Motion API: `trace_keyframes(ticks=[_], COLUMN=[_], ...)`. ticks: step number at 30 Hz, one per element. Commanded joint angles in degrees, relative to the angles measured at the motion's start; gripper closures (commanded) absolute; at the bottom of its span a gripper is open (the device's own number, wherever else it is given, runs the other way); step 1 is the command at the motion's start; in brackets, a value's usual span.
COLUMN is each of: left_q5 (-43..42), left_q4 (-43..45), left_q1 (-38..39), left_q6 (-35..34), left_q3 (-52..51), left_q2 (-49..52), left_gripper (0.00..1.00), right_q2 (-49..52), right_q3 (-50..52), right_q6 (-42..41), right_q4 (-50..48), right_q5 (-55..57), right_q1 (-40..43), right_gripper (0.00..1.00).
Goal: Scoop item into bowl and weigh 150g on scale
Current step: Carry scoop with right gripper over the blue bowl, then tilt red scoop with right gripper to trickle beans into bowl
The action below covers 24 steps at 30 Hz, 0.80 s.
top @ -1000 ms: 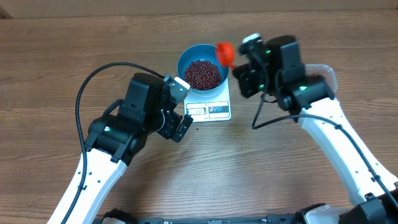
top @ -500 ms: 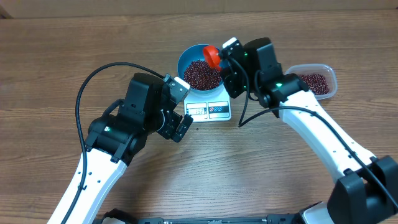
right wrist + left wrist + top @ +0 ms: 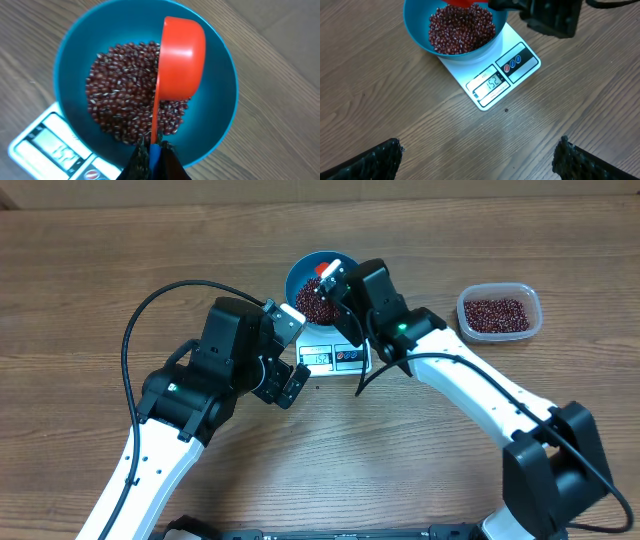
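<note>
Holding the orange scoop (image 3: 182, 57) by the end of its thin handle, my right pincer (image 3: 152, 150) is clamped narrow on it, directly above the blue bowl (image 3: 70, 60). The handle's long axis runs straight away from the fingertips, so the cup sits out ahead of me, over the far side of the heap of beans (image 3: 120, 90) and turned on its edge. I cannot tell whether anything is left inside it.

My left pincer (image 3: 477, 157) hangs wide and empty over bare surface, just on the near side of the scale (image 3: 470, 75). The right arm is therefore the farther one, and the only one with a tool.

The bowl stands on the scale, covering its far half and leaving the display (image 3: 491, 84) clear. The left wrist view and the overhead both read that display plainly: it looks like 152, a touch over target. The right wrist view catches the window at an unreadable slant but shows the scoop against the beans, which the overhead hides under my arm.

If beans must come out, I judge the cup has to dip forward and down, then carry right to the clear tub (image 3: 537, 310), well apart from the bowl.
</note>
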State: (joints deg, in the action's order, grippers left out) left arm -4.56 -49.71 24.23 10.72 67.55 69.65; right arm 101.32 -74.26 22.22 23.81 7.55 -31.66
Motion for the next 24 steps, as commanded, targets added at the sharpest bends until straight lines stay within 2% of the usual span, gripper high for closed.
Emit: trace_keyframes(ticks=[1, 24], left_q5=[-1.01, -1.01], left_q4=[0.22, 0.22], left_q1=[-0.31, -0.31], left_q6=[0.87, 0.87], left_q3=[1.31, 1.31], left_q2=[-0.55, -0.55], left_gripper=[0.0, 0.0], right_q2=[1.31, 3.37], right_q3=[-1.79, -1.79], right_q6=[0.83, 0.85], right_q4=[-0.52, -0.15], right_q5=[4.13, 3.32], right_q1=[-0.2, -0.11], right_gripper=[0.96, 0.96])
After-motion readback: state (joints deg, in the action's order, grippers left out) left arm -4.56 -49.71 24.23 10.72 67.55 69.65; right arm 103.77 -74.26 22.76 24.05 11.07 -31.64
